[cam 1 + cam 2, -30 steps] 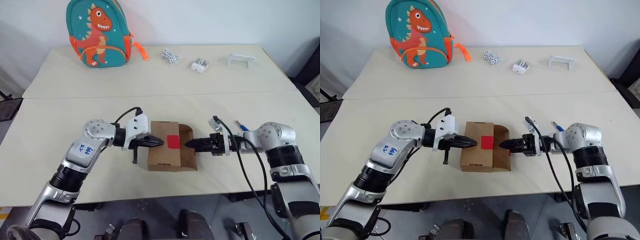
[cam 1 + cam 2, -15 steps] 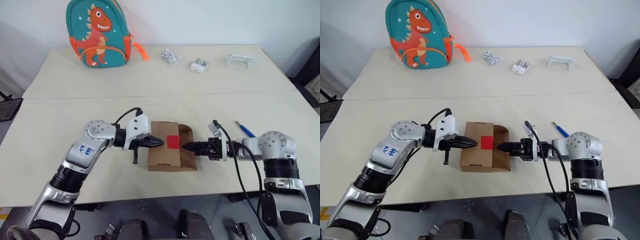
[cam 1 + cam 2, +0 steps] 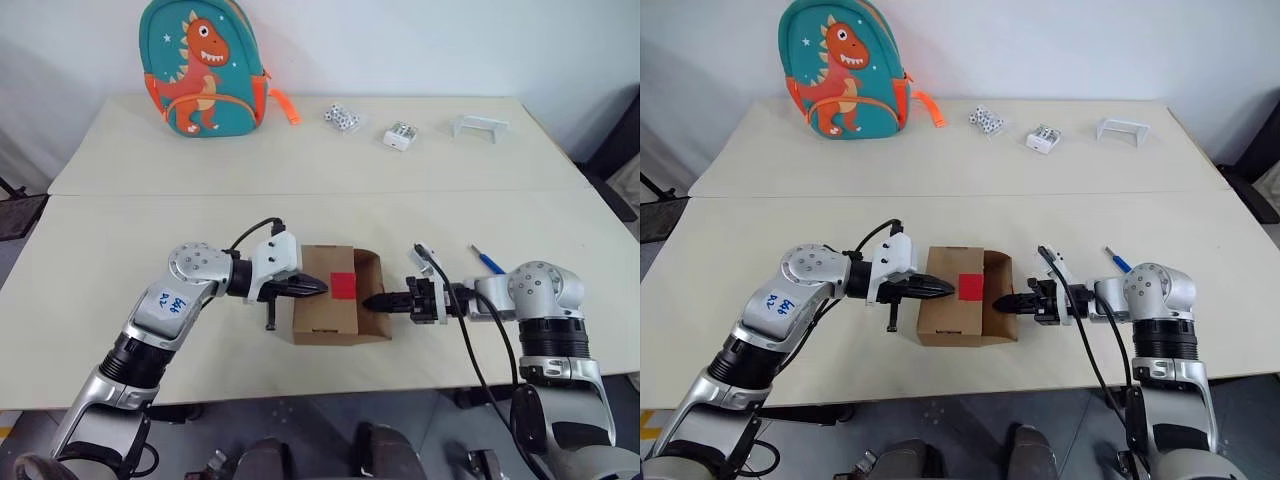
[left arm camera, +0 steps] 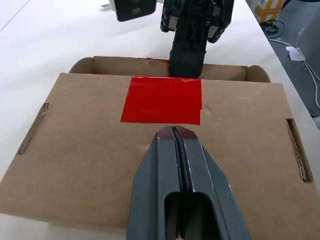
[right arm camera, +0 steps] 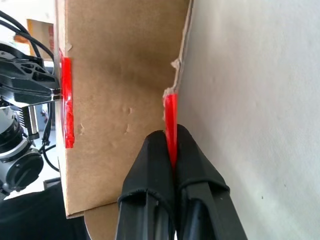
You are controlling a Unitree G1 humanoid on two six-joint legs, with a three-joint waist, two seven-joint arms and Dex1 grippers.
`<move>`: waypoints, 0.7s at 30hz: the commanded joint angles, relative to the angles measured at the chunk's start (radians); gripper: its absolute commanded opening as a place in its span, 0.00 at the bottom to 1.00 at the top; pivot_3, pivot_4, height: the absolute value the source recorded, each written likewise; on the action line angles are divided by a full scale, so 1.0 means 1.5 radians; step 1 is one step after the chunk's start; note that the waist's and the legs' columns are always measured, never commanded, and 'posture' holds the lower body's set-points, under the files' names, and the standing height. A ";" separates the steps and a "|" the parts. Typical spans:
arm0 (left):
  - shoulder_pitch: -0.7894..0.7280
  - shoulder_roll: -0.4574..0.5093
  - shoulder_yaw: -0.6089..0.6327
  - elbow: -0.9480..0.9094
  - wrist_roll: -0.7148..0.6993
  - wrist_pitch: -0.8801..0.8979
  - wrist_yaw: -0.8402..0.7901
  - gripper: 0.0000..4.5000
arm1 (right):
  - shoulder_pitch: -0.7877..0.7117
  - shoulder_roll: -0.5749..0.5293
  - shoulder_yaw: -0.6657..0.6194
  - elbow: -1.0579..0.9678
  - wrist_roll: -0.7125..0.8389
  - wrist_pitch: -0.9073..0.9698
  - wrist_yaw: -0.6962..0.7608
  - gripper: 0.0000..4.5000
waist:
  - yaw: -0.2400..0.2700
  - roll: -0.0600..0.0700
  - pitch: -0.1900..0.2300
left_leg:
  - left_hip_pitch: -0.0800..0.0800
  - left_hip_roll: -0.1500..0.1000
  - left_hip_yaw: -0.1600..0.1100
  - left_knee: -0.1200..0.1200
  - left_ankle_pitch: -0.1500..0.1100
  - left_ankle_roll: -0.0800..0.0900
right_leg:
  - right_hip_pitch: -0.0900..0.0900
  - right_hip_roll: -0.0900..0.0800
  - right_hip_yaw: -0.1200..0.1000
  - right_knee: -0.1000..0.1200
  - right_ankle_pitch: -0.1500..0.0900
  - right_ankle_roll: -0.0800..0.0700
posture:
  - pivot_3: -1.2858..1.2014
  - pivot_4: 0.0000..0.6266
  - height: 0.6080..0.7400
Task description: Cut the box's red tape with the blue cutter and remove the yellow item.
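Note:
The brown box [image 3: 328,312] lies near the table's front edge, its red tape [image 3: 344,285] on the lid. In the left wrist view the red tape [image 4: 162,100] is a square just ahead of my left gripper [image 4: 173,131], which is shut with its tip resting on the lid. My left gripper [image 3: 322,289] comes in from the box's left. The box's right flap [image 3: 374,292] stands open. My right gripper [image 5: 170,137] is shut on that flap's red-taped edge [image 5: 170,112]. The blue cutter [image 3: 489,261] lies on the table behind my right arm. The yellow item is hidden.
A teal dinosaur backpack [image 3: 203,66] stands at the far left of the table. Small white dice [image 3: 340,116], a white block [image 3: 399,134] and a white bracket [image 3: 478,125] lie along the far side. The table's front edge runs just below the box.
My right gripper has shut on the open flap's edge, and the right elbow has swung down. The left gripper has stayed on the lid.

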 commanded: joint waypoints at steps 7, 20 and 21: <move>0.009 -0.021 -0.012 0.020 0.019 -0.015 0.022 0.00 | -0.022 -0.066 -0.001 -0.034 0.047 0.003 -0.058 0.01 | 0.008 0.004 0.002 | -0.002 -0.001 0.000 0.000 0.000 0.000 | -0.001 0.000 0.000 -0.001 0.000 0.000 | 0.52 0.24 1.00; -0.008 -0.095 -0.031 0.095 0.038 -0.069 0.063 0.00 | -0.127 -0.232 0.064 -0.035 0.247 0.003 -0.215 0.01 | 0.018 0.008 0.003 | -0.003 -0.001 0.000 -0.001 0.000 0.000 | -0.002 0.000 -0.001 -0.002 0.000 0.000 | 0.52 0.24 1.00; -0.012 -0.107 -0.031 0.107 0.039 -0.078 0.068 0.00 | -0.145 -0.249 0.068 -0.030 0.278 0.003 -0.230 0.01 | 0.019 0.008 0.003 | -0.003 -0.001 0.000 0.000 0.000 0.000 | -0.002 0.000 -0.001 -0.002 0.000 0.000 | 0.52 0.24 1.00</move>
